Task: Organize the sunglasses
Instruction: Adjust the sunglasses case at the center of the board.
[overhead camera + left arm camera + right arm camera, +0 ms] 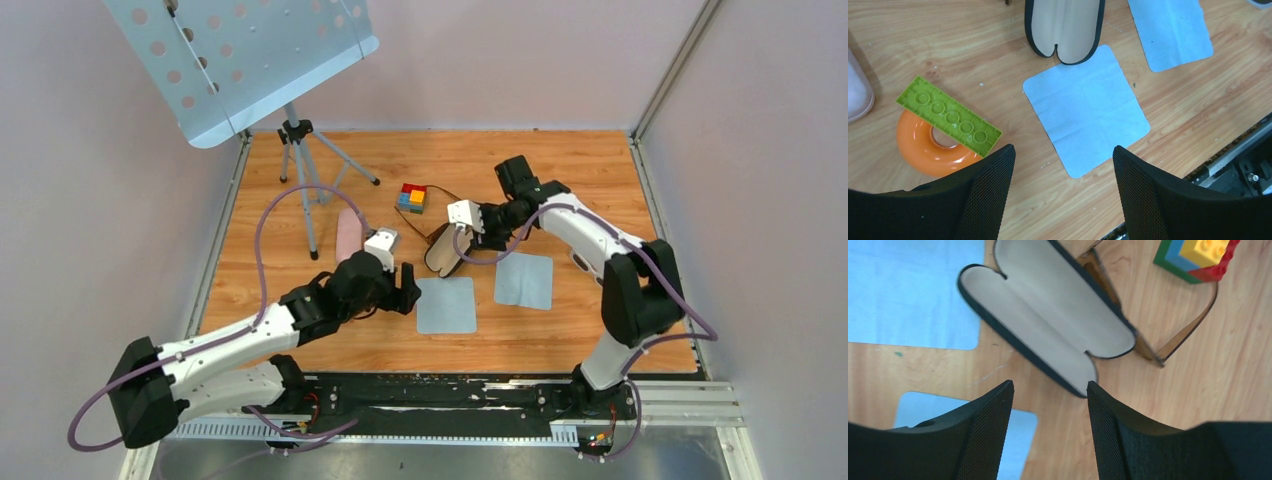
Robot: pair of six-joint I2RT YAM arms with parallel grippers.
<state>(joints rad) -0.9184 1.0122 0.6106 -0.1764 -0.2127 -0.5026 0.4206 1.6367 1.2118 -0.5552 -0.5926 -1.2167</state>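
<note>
- Sunglasses (pixel 1103 285) lie on the table (pixel 1198 390), tight against the far side of the open black case (pixel 1048 320). One temple arm reaches toward the colored blocks (pixel 1198 255).
- Right gripper (pixel 1048 432): fingers partly open, holding nothing, near the case's edge. The sunglasses are beyond the case.
- Left gripper (pixel 1063 195): wide open, empty, above a blue cloth (pixel 1085 110), well apart from the sunglasses.
- Only the left wrist view shows the green brick (pixel 948 117) on the orange ring (pixel 918 150). Only the right wrist view shows the frame clearly.
</note>
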